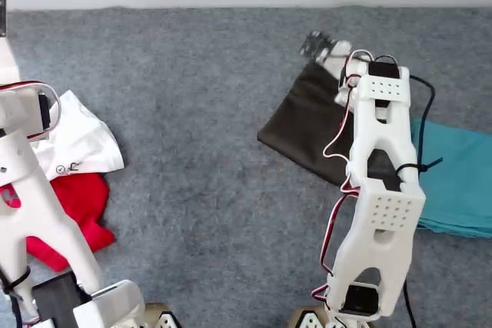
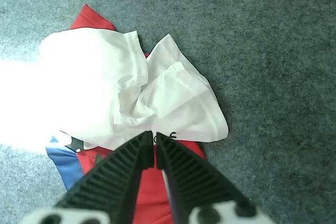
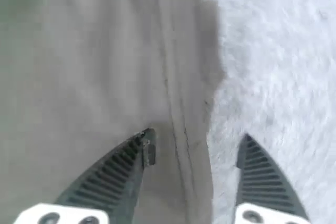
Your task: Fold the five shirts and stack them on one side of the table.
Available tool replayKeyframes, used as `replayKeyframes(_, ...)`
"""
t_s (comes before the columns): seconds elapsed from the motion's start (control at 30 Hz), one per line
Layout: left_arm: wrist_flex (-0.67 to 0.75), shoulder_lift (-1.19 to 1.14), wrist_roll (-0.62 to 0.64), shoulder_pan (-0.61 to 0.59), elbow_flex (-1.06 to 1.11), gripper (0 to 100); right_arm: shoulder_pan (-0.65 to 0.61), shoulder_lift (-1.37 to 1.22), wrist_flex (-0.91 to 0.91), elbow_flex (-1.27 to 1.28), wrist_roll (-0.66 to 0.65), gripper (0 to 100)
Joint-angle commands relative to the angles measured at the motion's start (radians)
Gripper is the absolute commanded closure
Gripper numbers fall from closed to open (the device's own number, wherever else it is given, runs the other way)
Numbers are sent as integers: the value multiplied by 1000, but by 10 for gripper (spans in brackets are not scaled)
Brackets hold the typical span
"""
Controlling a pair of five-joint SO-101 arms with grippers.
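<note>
A crumpled white shirt (image 2: 126, 93) lies on top of a red shirt (image 2: 152, 192), with a bit of blue shirt (image 2: 65, 163) showing under them. My left gripper (image 2: 154, 142) hovers over the white shirt's printed edge, shut, with nothing visibly held. In the high view this pile, white shirt (image 1: 81, 140) over red shirt (image 1: 77, 205), sits at the table's left side. My right gripper (image 3: 197, 140) is open over the seamed edge of a dark shirt (image 3: 79, 77). One finger stands over the cloth, the other over the table. The dark shirt (image 1: 304, 128) lies folded at the right, beside a teal shirt (image 1: 457, 182).
The table is covered in grey carpet (image 1: 200, 113), with a wide bare stretch between the two piles. The right arm's white body (image 1: 380, 182) lies across the dark and teal shirts. A pale wall runs along the far edge.
</note>
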State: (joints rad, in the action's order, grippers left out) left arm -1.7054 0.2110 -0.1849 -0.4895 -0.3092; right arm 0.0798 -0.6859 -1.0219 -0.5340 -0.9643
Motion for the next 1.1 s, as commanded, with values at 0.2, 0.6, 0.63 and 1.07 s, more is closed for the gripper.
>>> replayKeyframes(0.2, 18, 23, -8, 3, -4, 985, -13, 202, -171, -49, 698, 719)
replayKeyframes(0.6, 15, 23, -9, 3, -4, 985, -70, 231, -498, -48, 1300, 582)
replayKeyframes(0.63, 14, 23, -9, 3, -4, 985, -73, 229, -501, -46, 1335, 582)
replayKeyframes(1.07, 9, 25, -9, -2, -4, 985, -44, -53, -278, -48, 1485, 582)
